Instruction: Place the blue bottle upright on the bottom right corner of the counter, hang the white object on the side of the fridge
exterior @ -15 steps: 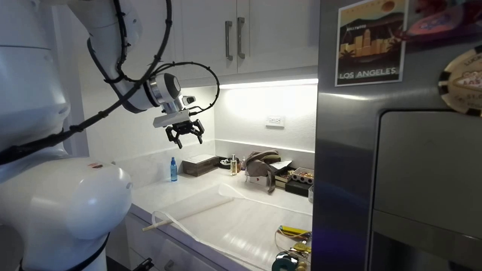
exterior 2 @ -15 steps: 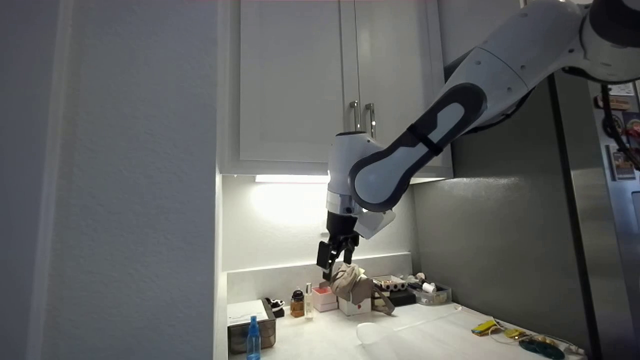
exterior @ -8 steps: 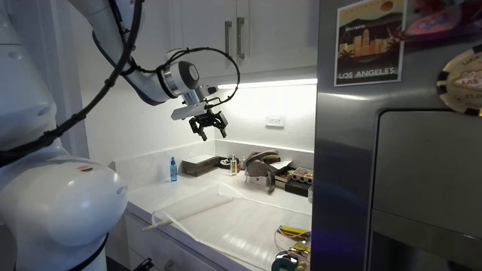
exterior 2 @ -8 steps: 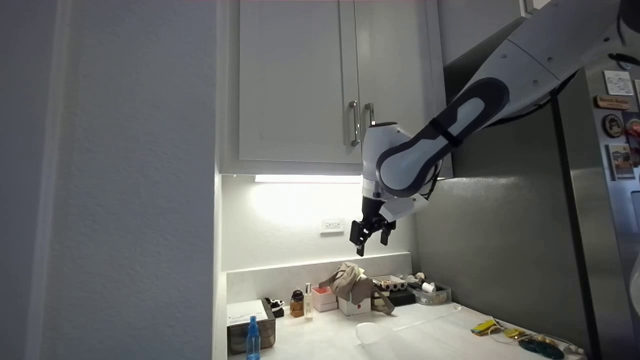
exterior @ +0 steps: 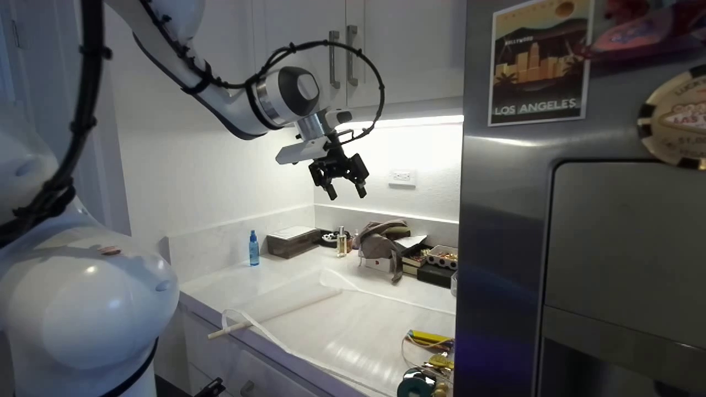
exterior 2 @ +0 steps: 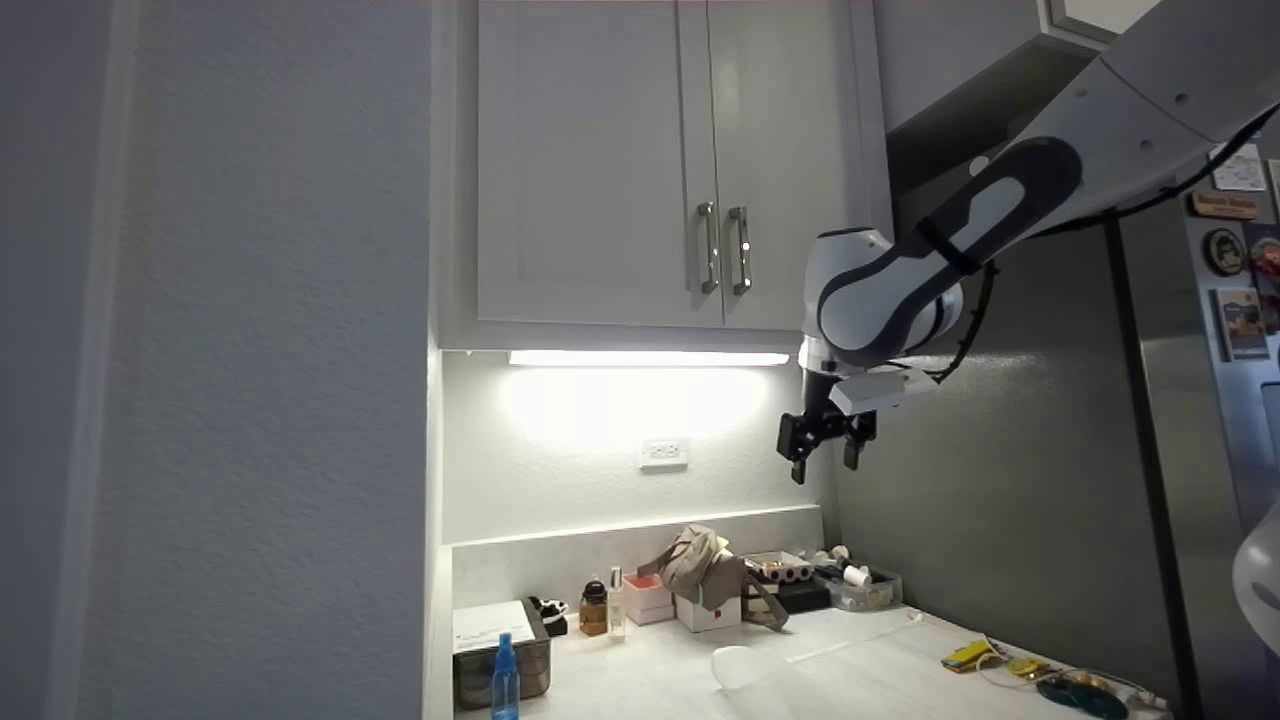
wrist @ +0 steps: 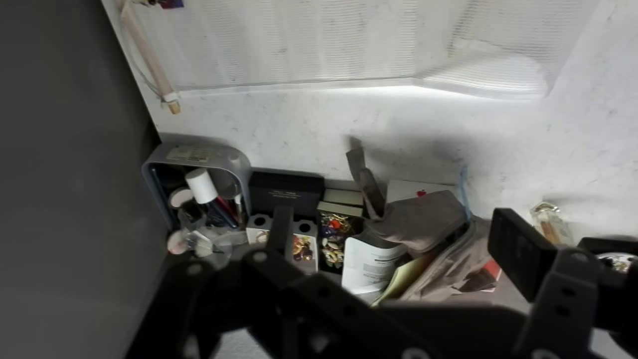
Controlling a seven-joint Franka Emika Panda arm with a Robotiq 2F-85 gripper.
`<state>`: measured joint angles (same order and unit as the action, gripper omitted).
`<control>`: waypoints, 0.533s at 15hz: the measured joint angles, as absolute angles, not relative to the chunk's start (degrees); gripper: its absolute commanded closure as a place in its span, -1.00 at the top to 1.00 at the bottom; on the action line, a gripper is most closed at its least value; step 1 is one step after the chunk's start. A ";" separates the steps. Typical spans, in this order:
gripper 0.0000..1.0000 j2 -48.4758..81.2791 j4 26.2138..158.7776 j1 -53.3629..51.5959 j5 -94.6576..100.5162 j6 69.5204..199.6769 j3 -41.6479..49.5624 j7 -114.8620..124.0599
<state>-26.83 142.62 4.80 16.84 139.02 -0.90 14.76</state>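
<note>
Hovering over the back of the counter [exterior: 292, 267], gripper [exterior: 347, 194] has jaws spread wide, nothing between them. Blue bottle [exterior: 254, 251] stands upright near the side wall [exterior: 209, 171], just beside the dark box [exterior: 291, 243]. White sheet [exterior: 353, 331] lies spread on the counter, a stick [exterior: 220, 331] along it poking past the front edge. Fridge [exterior: 507, 220] at the opposite end from the bottle, clear bin [exterior 2: 866, 597] just beside it.
</note>
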 measured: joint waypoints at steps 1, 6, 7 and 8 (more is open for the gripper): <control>1.00 -27.75 142.77 5.40 16.56 138.15 0.01 14.15; 1.00 -30.35 143.27 8.20 16.35 135.41 4.09 9.75; 1.00 -30.39 143.31 8.75 16.35 135.34 4.80 8.97; 1.00 -30.39 143.40 9.18 16.35 135.34 5.42 8.19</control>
